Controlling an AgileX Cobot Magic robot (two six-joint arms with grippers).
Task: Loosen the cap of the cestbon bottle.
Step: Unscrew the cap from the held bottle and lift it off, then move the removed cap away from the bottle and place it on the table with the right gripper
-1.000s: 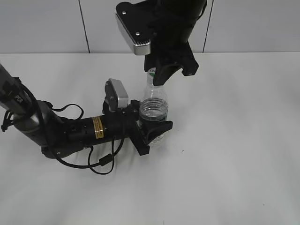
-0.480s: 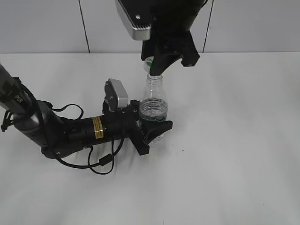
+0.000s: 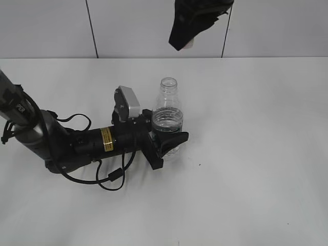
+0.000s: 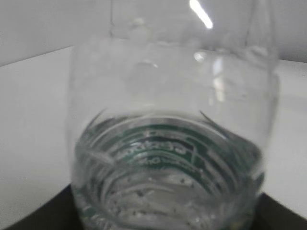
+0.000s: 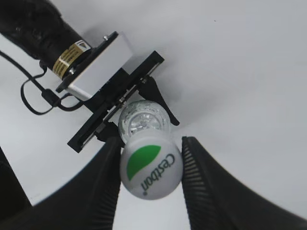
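Observation:
The clear cestbon bottle (image 3: 168,110) stands upright on the white table with its neck open and a dark green label band low down. My left gripper (image 3: 171,141) lies low on the table and is shut on the bottle's lower body. The bottle fills the left wrist view (image 4: 168,143), with the dark jaws only at the bottom corners. My right gripper (image 3: 183,45) is high above the bottle, at the top edge. In the right wrist view it (image 5: 151,143) is shut on the white cap (image 5: 151,167) with its green leaf mark, straight above the bottle's open mouth (image 5: 144,122).
The left arm (image 3: 61,143) lies across the table on the left, with its wrist camera (image 3: 128,102) beside the bottle and a black cable loop (image 3: 110,179) in front. A tiled wall (image 3: 51,31) runs along the back edge.
My right gripper has risen from the bottle's neck to the top of the view, taking the cap with it. The bottle's mouth is now open. The left gripper and bottle have not moved.

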